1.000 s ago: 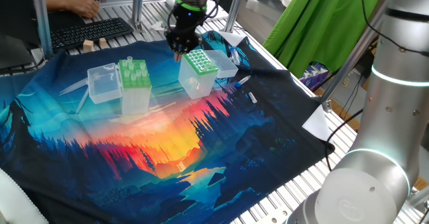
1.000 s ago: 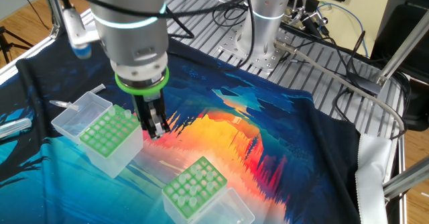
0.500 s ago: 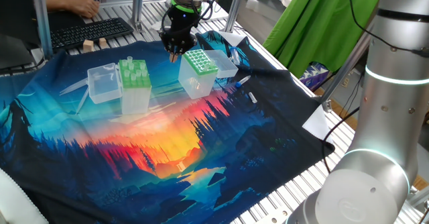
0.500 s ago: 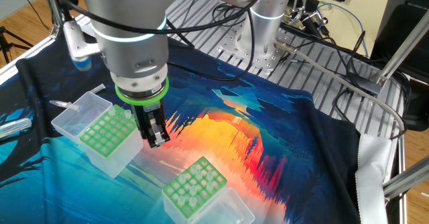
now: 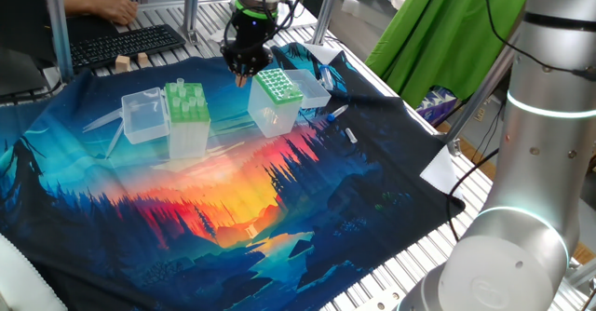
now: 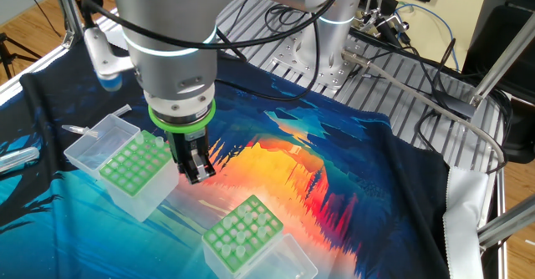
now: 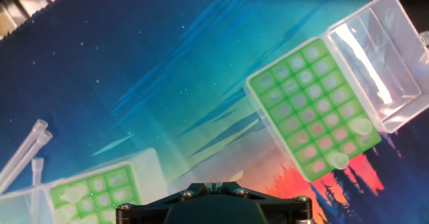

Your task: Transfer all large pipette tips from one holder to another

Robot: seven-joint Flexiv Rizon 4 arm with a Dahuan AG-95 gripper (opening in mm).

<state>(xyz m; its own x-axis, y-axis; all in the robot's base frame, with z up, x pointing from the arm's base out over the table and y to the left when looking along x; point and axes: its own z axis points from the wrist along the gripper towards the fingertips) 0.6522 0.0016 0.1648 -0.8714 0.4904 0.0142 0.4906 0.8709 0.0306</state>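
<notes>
Nearest us in the other fixed view sits one holder point(image 6: 242, 233) with large pipette tips point(image 6: 244, 239) standing in it. Behind it our gripper point(image 6: 195, 172) hangs fully closed, holding nothing, just beside another point(image 6: 134, 162) holder farther back.

Robotics lab bench.
Slatted aluminium table point(image 6: 276, 45), cables point(image 6: 418, 28), a keyboard point(image 5: 126, 43), green backdrop cloth point(image 5: 447, 32).
</notes>
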